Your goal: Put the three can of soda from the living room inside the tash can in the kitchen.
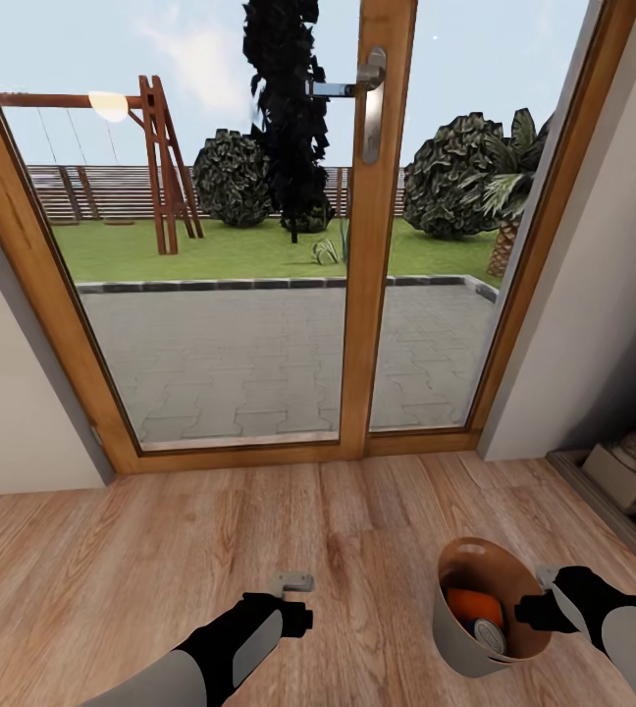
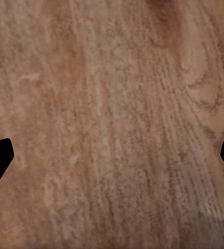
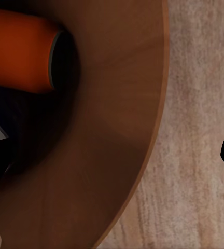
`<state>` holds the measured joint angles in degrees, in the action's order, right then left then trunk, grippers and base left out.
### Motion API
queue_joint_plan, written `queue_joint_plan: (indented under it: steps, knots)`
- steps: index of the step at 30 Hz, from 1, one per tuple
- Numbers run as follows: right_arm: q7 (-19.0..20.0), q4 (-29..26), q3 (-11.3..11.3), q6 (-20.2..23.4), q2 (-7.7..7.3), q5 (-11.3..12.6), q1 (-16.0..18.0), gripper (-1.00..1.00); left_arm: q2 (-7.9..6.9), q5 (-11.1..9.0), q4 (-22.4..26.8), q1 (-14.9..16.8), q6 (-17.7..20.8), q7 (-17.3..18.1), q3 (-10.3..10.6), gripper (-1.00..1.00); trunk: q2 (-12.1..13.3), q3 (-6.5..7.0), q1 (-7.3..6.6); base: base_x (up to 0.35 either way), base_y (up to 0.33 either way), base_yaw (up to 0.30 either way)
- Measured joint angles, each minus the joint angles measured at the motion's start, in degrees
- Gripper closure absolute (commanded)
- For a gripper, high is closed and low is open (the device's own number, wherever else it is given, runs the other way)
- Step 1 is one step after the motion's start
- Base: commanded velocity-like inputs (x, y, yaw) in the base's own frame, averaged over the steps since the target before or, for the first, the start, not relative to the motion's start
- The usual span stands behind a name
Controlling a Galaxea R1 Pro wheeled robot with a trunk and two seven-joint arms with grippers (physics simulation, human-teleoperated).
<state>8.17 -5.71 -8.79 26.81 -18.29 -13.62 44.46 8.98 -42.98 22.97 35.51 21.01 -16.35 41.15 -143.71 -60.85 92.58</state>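
Facing a tall wooden-framed glass door (image 1: 377, 245) with a garden beyond it, I hold both arms low over the light-brown wooden plank floor (image 1: 161, 550). My right gripper (image 1: 539, 611) sits at the rim of the small round tapered bin, grey outside and tan wood-coloured inside (image 1: 460, 643), which stands on the floor just ahead of me to my right, its mouth facing up. Inside it lies an orange-red cylindrical soda can (image 1: 473, 604) on its side; its long axis runs roughly across the bin's floor, and one round grey end faces toward my right gripper. In the right wrist view the orange-red body (image 3: 18, 52) rests against the brown inner wall (image 3: 117, 129), with the black fingertips spread wide at the picture's edges, so that gripper is open. My left gripper (image 1: 293, 584) hovers over bare planks (image 2: 112, 124), fingers wide apart and holding nothing.
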Motion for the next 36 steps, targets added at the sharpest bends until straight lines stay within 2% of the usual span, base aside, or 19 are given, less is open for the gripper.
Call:
queue_joint_plan:
  steps: [7,17,24,36]
  knots:
    - [0.0,0.0,0.0,0.0,0.01,0.0,0.0,-1.00,0.01,0.1,1.0,0.0,0.1,0.1,0.1,-1.00,0.0,0.00,0.00,0.000,0.000,0.000]
    - [0.0,-0.2,0.0,-0.1,0.01,0.0,0.0,-1.00,-0.01,0.1,2.1,0.0,0.1,0.1,0.2,-1.00,0.1,2.21,-0.26,0.000,0.000,0.000]
    - [0.0,0.1,0.0,-2.3,0.01,0.1,0.0,-1.00,-0.02,0.1,2.1,0.0,0.0,0.1,0.2,-1.00,0.2,3.76,-0.44,0.000,0.000,0.000]
    - [0.0,0.2,0.0,-3.0,0.01,0.1,0.0,-1.00,-0.02,0.1,2.2,0.0,0.1,0.2,0.2,-1.00,0.4,6.42,-0.75,0.000,0.000,0.000]
